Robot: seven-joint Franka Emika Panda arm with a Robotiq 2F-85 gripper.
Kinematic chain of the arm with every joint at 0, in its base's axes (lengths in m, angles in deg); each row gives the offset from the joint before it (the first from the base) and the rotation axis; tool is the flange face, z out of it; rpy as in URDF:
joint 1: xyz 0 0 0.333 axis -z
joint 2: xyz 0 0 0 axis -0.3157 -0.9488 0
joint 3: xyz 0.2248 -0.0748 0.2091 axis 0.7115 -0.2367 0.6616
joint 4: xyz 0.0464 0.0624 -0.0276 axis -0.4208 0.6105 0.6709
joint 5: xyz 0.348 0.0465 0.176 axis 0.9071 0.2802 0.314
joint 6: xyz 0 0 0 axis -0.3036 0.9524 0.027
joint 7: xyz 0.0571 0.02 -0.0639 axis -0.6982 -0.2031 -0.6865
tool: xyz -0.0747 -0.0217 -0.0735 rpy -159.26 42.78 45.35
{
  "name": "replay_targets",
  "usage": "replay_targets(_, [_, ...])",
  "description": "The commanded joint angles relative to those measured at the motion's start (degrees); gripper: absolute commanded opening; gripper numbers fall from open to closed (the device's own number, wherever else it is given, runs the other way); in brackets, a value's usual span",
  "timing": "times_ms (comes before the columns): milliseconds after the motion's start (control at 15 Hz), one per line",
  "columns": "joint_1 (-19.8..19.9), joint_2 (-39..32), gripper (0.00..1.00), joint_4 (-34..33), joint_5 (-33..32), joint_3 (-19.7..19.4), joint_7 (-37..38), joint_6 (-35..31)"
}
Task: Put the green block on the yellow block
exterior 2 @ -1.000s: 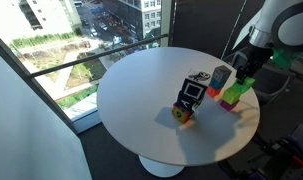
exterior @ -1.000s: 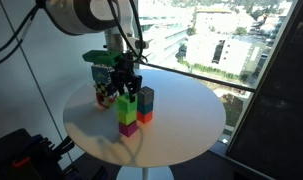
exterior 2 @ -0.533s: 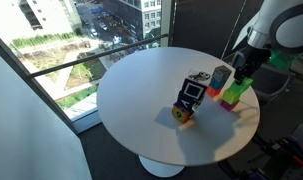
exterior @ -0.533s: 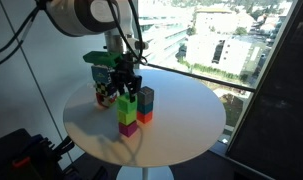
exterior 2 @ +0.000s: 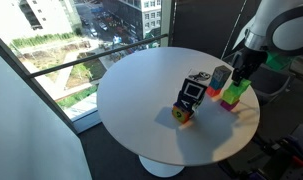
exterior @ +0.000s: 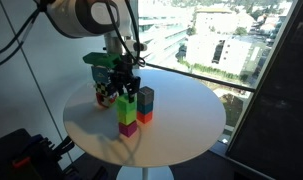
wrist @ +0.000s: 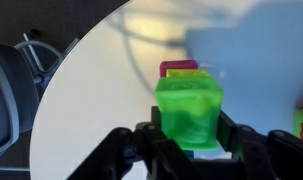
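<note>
The green block (exterior: 125, 103) (wrist: 189, 110) is held between my gripper's (exterior: 126, 92) fingers. It sits directly over the yellow block (exterior: 126, 115), which rests on a magenta cube (exterior: 126, 128); I cannot tell whether green and yellow touch. In the wrist view the gripper (wrist: 189, 135) is shut on the green block, and edges of the yellow block (wrist: 194, 74) and the magenta cube (wrist: 177, 66) show beyond it. In an exterior view the gripper (exterior 2: 241, 76) is above the same stack, with the yellow block (exterior 2: 234, 92) below it.
A grey cube on a dark blue one (exterior: 145, 97) on an orange-red cube (exterior: 145, 116) stands right beside the stack. A stack of three patterned cubes, the lowest with an orange face (exterior 2: 181, 115), stands near the middle of the round white table (exterior 2: 141, 100). Windows lie behind.
</note>
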Motion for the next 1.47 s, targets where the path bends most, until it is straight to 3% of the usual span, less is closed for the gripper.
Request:
replay_targets(0, [-0.22,-0.76,0.28,-1.0,-0.72,0.22,1.99,-0.57])
replay_targets(467, [-0.28,-1.6,0.28,-1.33,-1.06,0.11,2.68,-1.2])
replay_targets(600, [-0.25,-1.84,0.79,-1.3,-1.06,0.03,2.82,-1.27])
replay_targets(733, [-0.23,-2.05,0.82,-1.29,-1.03,-0.03,2.96,-1.19])
replay_targets(867, [-0.21,-2.18,0.99,-1.3,-0.99,-0.08,2.97,-1.09])
replay_targets(1400, [-0.11,-0.4,1.0,-1.07,0.76,-0.12,1.16,0.34])
